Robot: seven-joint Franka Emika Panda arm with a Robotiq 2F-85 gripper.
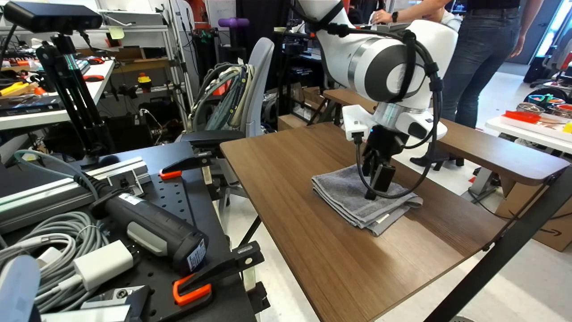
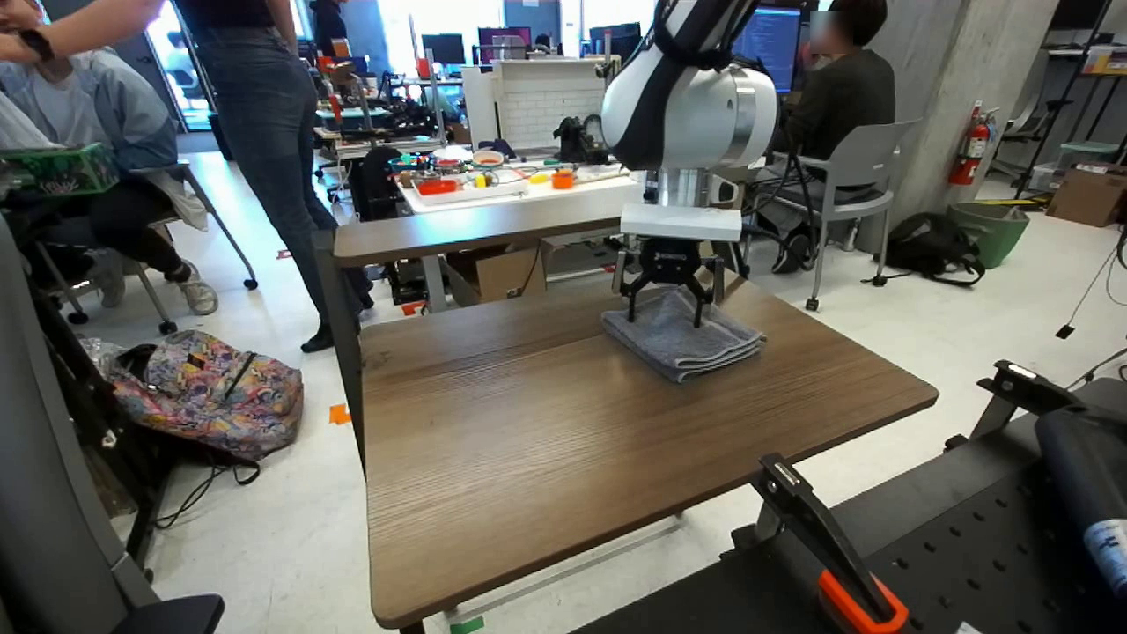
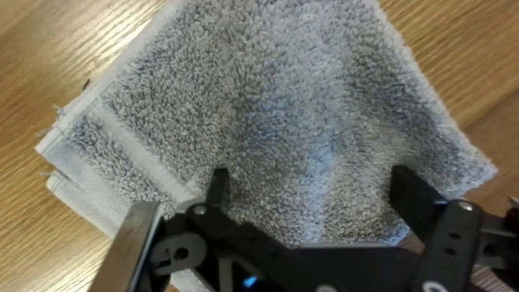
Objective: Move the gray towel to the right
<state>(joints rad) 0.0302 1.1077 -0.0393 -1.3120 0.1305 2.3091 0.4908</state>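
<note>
The gray towel (image 1: 342, 193) lies folded and flat in layers on the wooden table, and it also shows in an exterior view (image 2: 691, 349). In the wrist view the towel (image 3: 279, 89) fills most of the picture, with a pale stripe and layered edges at its left. My gripper (image 2: 665, 321) points straight down over the towel with its two fingers spread apart. In the wrist view the gripper (image 3: 310, 169) has only the towel's flat top between its fingertips. The fingertips are at or just above the cloth; I cannot tell whether they press on it.
The wooden tabletop (image 2: 493, 440) extends around the towel. A raised wooden shelf (image 2: 475, 229) runs along one side on a dark metal frame (image 1: 505, 246). A black bench (image 1: 178, 201) with clamps, cables and a handheld device (image 1: 152, 228) stands near the table. A person (image 1: 473, 58) stands behind.
</note>
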